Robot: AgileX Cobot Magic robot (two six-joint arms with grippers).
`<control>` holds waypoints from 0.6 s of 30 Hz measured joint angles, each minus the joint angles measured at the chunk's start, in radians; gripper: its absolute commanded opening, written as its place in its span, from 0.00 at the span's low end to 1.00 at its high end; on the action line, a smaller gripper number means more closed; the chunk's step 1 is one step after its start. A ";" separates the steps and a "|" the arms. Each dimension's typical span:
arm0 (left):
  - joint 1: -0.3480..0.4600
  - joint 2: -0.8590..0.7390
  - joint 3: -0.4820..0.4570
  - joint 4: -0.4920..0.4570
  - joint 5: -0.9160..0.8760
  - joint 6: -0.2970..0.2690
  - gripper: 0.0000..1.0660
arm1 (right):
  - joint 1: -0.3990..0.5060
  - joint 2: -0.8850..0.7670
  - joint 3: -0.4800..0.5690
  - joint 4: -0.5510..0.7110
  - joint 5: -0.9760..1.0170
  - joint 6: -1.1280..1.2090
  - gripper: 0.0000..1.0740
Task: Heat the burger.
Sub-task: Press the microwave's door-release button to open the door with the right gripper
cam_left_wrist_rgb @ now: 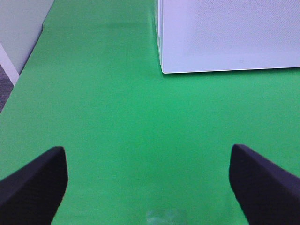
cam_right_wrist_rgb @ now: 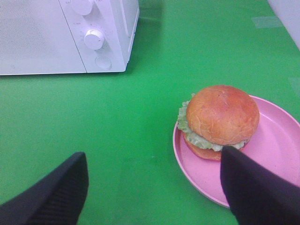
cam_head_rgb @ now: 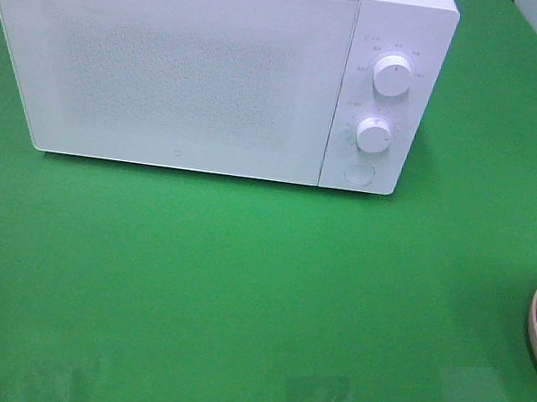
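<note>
The burger [cam_right_wrist_rgb: 220, 117] sits on the pink plate [cam_right_wrist_rgb: 276, 140], toward the side nearer the microwave [cam_right_wrist_rgb: 37, 37], bun on top, lettuce poking out. In the high view it's right at the right-hand edge of the table [cam_head_rgb: 235, 287], well apart from the microwave. The right pincer [cam_right_wrist_rgb: 152, 157] hangs just short of the plate, jaws wide apart and empty. The left pincer [cam_left_wrist_rgb: 146, 151] is the same, spread wide with nothing in it, facing the microwave's corner over bare green.

The door [cam_head_rgb: 167, 65] is shut, so I'd say nothing of the task is done yet and the step in hand is getting it open. My guess is the round button [cam_head_rgb: 358, 173] under the two knobs [cam_head_rgb: 393, 76] pops it. Press it square with one fingertip, not both, and stay off the knobs. The box looks light, so push gently or it might slide. Keep the left arm out of the door's swing. For the burger, I'd lift the plate by its rim rather than squeeze the bun, and keep it level.
</note>
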State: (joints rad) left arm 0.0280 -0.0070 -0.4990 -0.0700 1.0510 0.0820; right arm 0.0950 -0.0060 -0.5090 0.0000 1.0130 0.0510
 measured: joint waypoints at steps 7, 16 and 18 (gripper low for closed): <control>0.000 0.000 0.000 0.000 0.000 0.000 0.81 | 0.000 0.000 0.000 0.000 0.000 0.000 0.71; 0.000 0.000 0.000 0.000 0.000 0.000 0.81 | 0.000 0.000 0.000 0.000 0.000 0.000 0.71; 0.000 0.000 0.000 0.000 0.000 0.000 0.81 | 0.000 0.000 -0.002 0.000 0.000 0.000 0.71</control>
State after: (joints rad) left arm 0.0280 -0.0070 -0.4990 -0.0700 1.0510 0.0820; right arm 0.0950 -0.0060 -0.5110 0.0000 1.0130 0.0510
